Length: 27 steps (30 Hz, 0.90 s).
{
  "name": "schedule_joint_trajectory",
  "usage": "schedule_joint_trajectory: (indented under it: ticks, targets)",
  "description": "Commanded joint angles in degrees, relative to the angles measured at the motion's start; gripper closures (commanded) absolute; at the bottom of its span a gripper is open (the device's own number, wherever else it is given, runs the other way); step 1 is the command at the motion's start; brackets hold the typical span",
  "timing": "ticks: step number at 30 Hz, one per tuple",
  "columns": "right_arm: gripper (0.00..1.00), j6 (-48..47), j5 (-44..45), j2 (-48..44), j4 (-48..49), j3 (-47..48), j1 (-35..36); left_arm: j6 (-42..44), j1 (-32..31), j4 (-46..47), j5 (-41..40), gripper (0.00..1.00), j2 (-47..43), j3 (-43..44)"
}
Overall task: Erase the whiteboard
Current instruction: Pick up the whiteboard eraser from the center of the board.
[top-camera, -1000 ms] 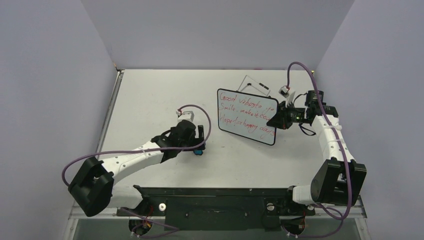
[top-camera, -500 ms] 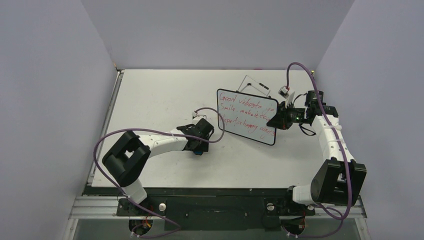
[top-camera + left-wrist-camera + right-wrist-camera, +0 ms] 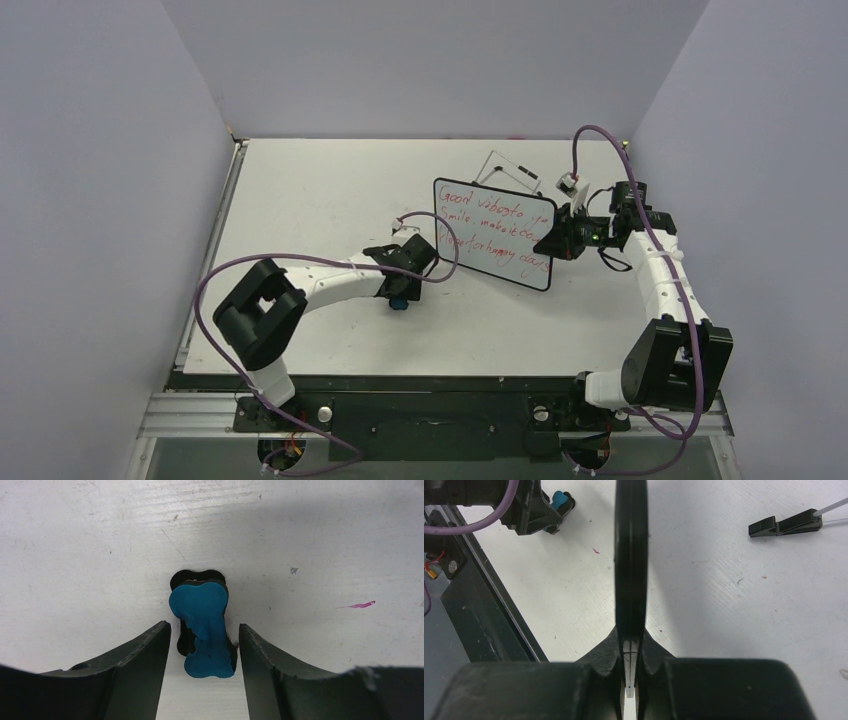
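The whiteboard (image 3: 495, 233) stands tilted right of the table's centre, with three lines of red handwriting on its face. My right gripper (image 3: 558, 240) is shut on its right edge. The right wrist view shows the board edge-on as a black rim (image 3: 631, 555) running away from that gripper (image 3: 631, 645). A small blue bone-shaped eraser (image 3: 202, 625) with black felt lies on the table left of the board. My left gripper (image 3: 204, 630) is half open around its near end; the right finger (image 3: 250, 650) is very near the felt and the left finger sits a sliver off it. From above, that gripper (image 3: 400, 288) covers most of the eraser (image 3: 398, 301).
A thin wire easel stand (image 3: 510, 168) lies behind the board, and its black foot (image 3: 784, 523) shows in the right wrist view. A black rail (image 3: 430, 395) runs along the table's near edge. Lilac walls close in on three sides.
My left arm has moved its elbow to the right, and its jaws have narrowed from wide apart around the eraser. The right arm and the board have not moved.
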Motion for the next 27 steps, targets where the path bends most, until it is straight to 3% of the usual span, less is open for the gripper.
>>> schedule_joint_trajectory:
  ticks: [1,14,27]
  targets:
    - [1.00,-2.5,2.9,-0.8,-0.7,1.3,0.2,-0.2,-0.2,-1.1,-2.2,0.51,1.2,3.0]
    - [1.00,-3.0,2.8,-0.8,-1.3,1.5,0.2,-0.3,-0.2,-0.5,-2.5,0.66,3.4,3.7]
    - [1.00,-3.3,2.5,-0.8,-1.7,1.5,0.2,-0.4,-0.2,0.2,-2.4,0.60,2.9,3.6]
